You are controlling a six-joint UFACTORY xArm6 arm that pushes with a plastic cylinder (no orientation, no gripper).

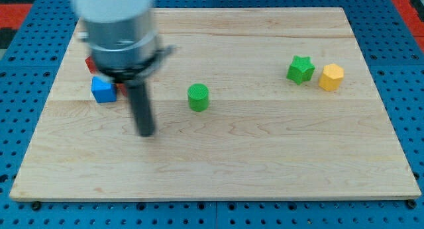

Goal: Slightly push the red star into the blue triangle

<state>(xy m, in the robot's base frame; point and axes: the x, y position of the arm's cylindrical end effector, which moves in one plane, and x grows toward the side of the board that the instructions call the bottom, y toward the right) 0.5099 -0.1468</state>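
Observation:
A blue block [103, 90] lies at the board's left; its shape is hard to make out. A red block [89, 63] shows only as a corner just above it, and the arm's body hides the rest. A thin red sliver [121, 90] also shows right of the blue block, against the rod. My tip [145, 133] moves over the board below and to the right of the blue block, apart from it. It is left of and below the green cylinder [197, 97].
A green star [300, 69] and a yellow hexagon [331, 77] sit side by side at the upper right. The wooden board [265, 163] lies on a blue pegboard surface. The arm's grey body [119, 30] covers the upper left.

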